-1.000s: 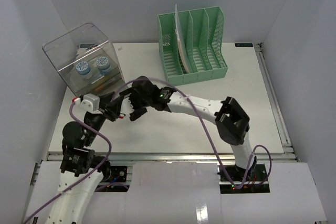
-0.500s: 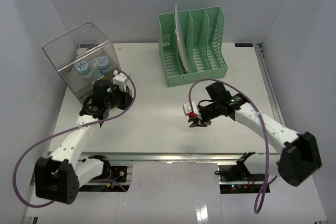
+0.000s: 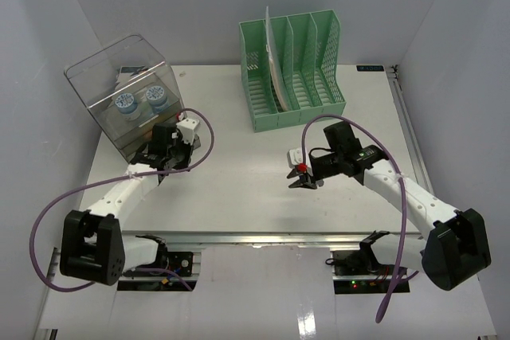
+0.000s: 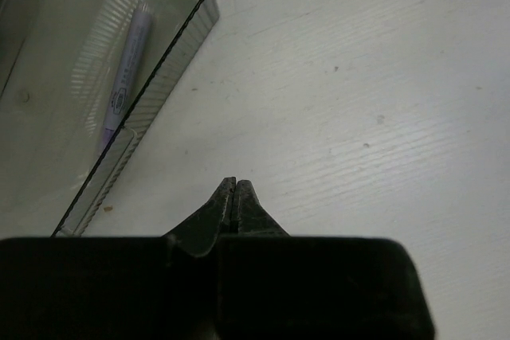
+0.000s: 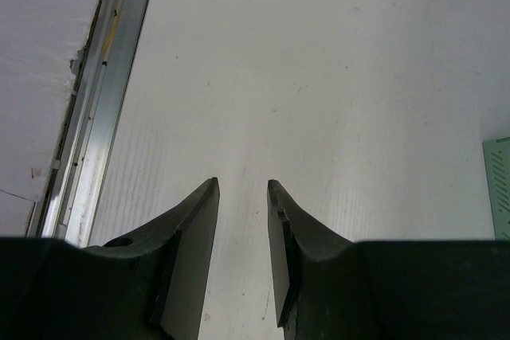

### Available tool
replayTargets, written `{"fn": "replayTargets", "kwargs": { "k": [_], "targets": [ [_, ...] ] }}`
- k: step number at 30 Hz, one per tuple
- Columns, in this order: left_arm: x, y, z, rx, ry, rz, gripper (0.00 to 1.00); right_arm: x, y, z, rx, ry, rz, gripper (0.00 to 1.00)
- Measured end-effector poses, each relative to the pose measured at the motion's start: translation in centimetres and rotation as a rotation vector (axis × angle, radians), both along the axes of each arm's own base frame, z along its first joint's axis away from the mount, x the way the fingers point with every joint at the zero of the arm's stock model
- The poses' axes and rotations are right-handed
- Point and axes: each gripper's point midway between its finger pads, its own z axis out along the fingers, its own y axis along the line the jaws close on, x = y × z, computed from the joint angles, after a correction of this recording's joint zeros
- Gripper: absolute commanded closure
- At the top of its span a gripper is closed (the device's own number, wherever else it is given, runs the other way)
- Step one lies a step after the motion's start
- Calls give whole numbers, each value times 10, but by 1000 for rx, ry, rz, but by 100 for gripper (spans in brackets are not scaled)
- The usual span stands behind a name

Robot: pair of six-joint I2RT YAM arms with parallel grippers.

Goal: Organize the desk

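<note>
The desk is a white tabletop whose bare surface fills both wrist views. My left gripper hovers low at its left side, just off the front corner of the clear plastic box. Its fingertips press together with nothing between them. My right gripper sits right of centre, pointing left over bare desk. Its jaws stand a little apart and hold nothing.
The clear box holds a purple pen and two blue-capped items. A green file rack with a white sheet stands at the back. A silver rail runs along the front edge.
A second ago both grippers were close together left of centre. They have drawn apart: the left has shut and gone to the box, the right has swung right with its jaws narrowed.
</note>
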Motion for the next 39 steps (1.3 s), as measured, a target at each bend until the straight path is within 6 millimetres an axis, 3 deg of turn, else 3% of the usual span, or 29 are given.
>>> {"fn": "replayTargets", "kwargs": {
  "k": [4, 11, 15, 17, 18, 23, 31, 35, 37, 39],
  "targets": [
    [2, 14, -27, 87, 69, 39, 90, -1, 0, 1, 9, 6, 3, 62],
    [9, 43, -60, 267, 139, 77, 71, 0, 0, 1, 13, 16, -4, 62],
    [32, 58, -69, 376, 106, 107, 38, -2, -2, -3, 11, 30, -8, 62],
    [47, 68, -64, 429, 55, 145, 12, -1, -2, -3, 12, 31, -10, 62],
    [54, 72, -60, 451, 28, 161, 4, -1, -3, -3, 13, 31, -12, 62],
    [80, 90, -47, 538, -84, 232, 2, 0, -3, -3, 13, 31, -17, 62],
    [91, 100, -45, 566, -113, 266, 2, 3, -5, -5, 9, 37, -26, 62],
    [87, 97, -43, 508, -114, 281, 2, 5, -7, -6, 7, 43, -37, 60],
    [81, 90, -35, 445, -123, 285, 2, 6, -8, -6, 7, 44, -45, 59],
    [77, 77, -14, 338, -165, 272, 2, 9, -10, -6, 7, 52, -64, 58]
  ]
}}
